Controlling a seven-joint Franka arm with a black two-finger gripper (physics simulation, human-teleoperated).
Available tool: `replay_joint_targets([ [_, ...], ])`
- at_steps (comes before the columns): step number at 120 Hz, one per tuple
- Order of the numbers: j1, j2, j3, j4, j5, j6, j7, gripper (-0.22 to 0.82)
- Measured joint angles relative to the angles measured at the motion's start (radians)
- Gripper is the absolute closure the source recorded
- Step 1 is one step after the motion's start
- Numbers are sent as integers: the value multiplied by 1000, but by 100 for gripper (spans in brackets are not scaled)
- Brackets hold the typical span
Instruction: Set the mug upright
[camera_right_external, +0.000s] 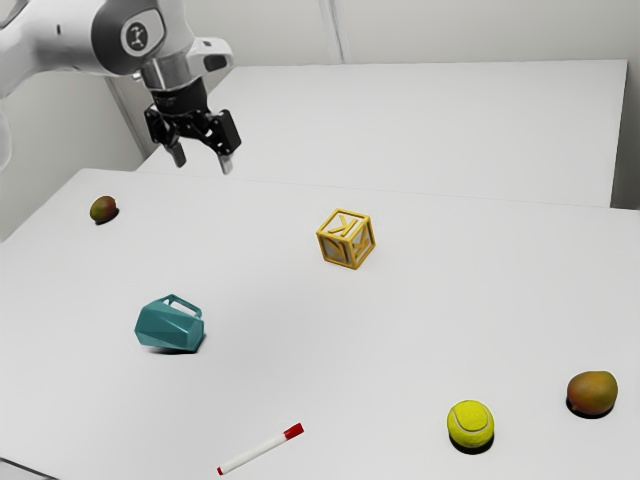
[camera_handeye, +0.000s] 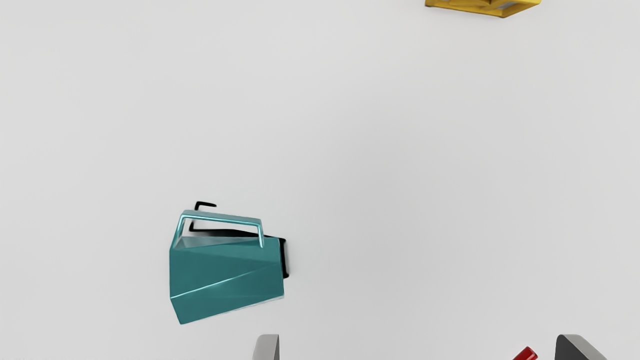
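The gripper (camera_right_external: 203, 165) hangs high over the table's far part in the exterior view, its two fingers spread with nothing between them. A teal mug (camera_right_external: 169, 326) lies on its side on the table, well below and apart from the gripper, its handle pointing up and back. In the wrist view the mug (camera_handeye: 226, 272) lies beyond one fingertip of the open gripper (camera_handeye: 417, 345), with the handle on the side facing away from the fingers.
A yellow-framed letter block (camera_right_external: 346, 239) stands mid-table. Near the front are a red-capped white marker (camera_right_external: 260, 450) and a tennis ball (camera_right_external: 470, 425). One mango (camera_right_external: 592, 392) rests at the exterior view's right, another brownish fruit (camera_right_external: 103, 209) at its left, on the white table (camera_right_external: 400, 330).
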Motion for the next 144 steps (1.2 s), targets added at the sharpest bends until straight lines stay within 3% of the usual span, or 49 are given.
replay_joint_targets([
  [49,-21,-13,3,-24,-18,-8,-4,0],
  [94,28,-70,4,-250,-144,40,98,0],
  [144,344,-132,5,-525,-334,174,401,0],
])
